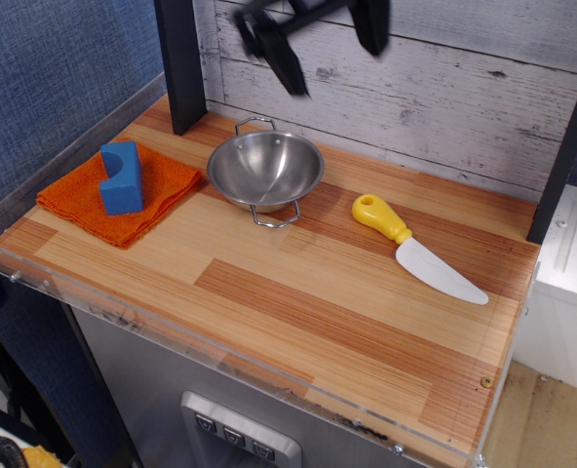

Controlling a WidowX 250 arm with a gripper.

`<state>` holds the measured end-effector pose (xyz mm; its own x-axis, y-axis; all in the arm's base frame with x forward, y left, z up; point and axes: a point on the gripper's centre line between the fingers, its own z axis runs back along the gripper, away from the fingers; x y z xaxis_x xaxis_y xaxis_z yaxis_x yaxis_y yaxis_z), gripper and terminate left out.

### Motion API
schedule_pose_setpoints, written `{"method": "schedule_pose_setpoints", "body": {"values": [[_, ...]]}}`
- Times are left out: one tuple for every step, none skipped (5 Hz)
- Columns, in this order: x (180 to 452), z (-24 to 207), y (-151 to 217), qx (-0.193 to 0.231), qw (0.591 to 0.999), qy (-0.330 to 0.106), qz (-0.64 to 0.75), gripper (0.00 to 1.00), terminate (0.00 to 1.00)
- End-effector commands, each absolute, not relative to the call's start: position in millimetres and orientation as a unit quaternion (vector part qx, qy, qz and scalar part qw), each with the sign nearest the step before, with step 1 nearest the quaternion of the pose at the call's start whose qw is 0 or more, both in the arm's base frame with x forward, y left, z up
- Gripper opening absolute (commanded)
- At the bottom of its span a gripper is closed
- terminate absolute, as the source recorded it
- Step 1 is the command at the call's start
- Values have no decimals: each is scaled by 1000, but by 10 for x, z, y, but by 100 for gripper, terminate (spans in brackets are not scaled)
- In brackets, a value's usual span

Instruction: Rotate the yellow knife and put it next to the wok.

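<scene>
Placement is judged done: yellow knife (413, 245) lies free on the worktop (298, 312) just right of the wok (265, 170). Gripper (323, 34) hangs high, jaws apart, empty; only withdrawal is called for.

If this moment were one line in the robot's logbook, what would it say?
tool: open, empty, high above table | yellow knife: flat on table, right of wok, apart | wok: upright, empty
</scene>
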<state>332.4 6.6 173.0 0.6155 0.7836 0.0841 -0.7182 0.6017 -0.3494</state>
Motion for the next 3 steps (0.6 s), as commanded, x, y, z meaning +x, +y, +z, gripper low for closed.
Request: {"method": "schedule_pose_setpoints", "body": {"values": [[3223,1840,57,-150,885,-137,419,100,0],[3223,1840,57,-150,885,-137,419,100,0],[3223,1840,57,-150,885,-137,419,100,100]]}}
